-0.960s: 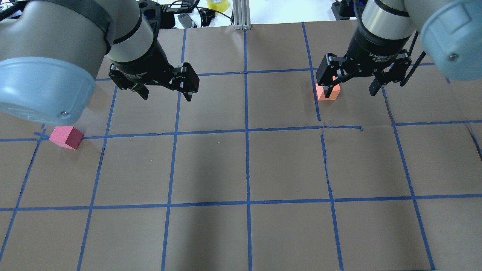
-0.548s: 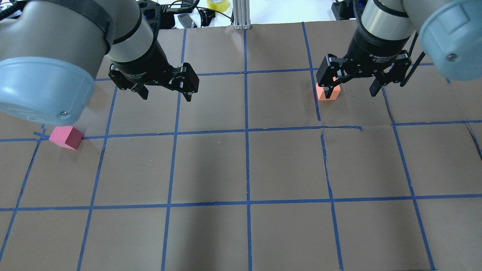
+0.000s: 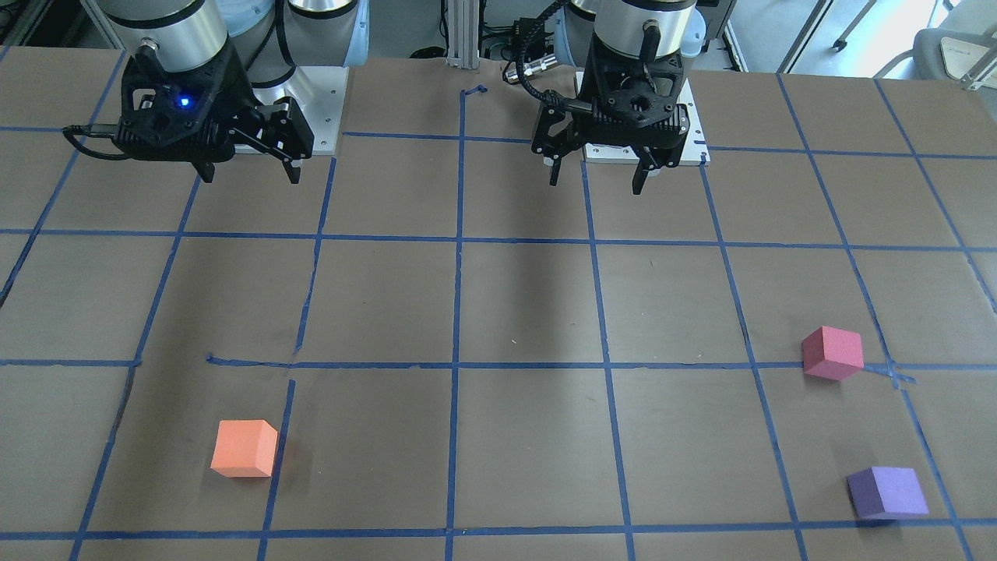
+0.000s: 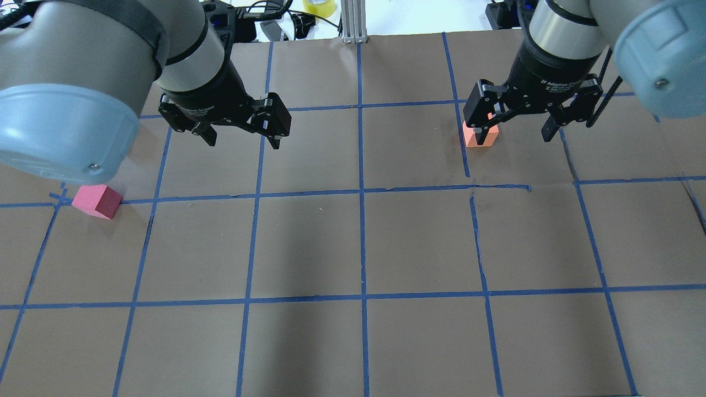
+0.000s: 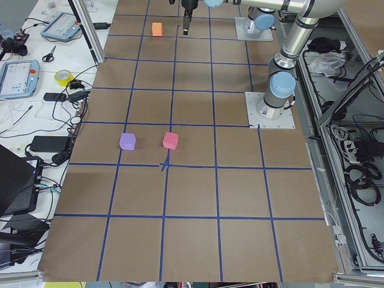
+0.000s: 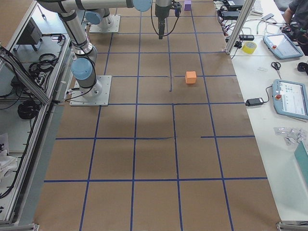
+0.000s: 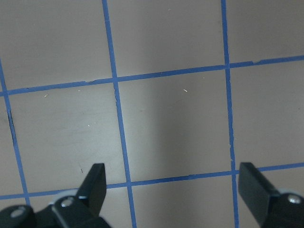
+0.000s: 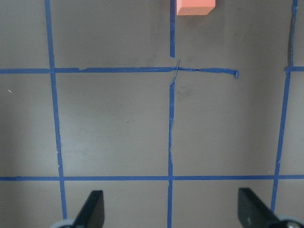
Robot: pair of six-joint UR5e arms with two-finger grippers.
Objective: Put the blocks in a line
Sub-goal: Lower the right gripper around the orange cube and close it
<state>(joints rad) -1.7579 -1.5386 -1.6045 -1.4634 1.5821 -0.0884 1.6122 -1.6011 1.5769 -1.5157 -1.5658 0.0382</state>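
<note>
The orange block (image 3: 244,448) lies on the table; in the overhead view (image 4: 481,137) a finger of my right gripper partly hides it. It also shows at the top edge of the right wrist view (image 8: 194,6). The pinkish-red block (image 3: 833,353) (image 4: 99,201) and the purple block (image 3: 888,492) lie apart on my left side. The purple one is hidden in the overhead view. My left gripper (image 4: 244,142) (image 3: 596,181) and right gripper (image 4: 513,137) (image 3: 251,175) hang open and empty above the table, away from the blocks.
The table (image 4: 364,242) is brown paper with a grid of blue tape. Cables, tape rolls and tablets (image 5: 18,75) lie beyond its far edge. An aluminium post (image 4: 353,22) stands at the far middle edge.
Both grippers have kept still and stay open. The blocks have not moved.
</note>
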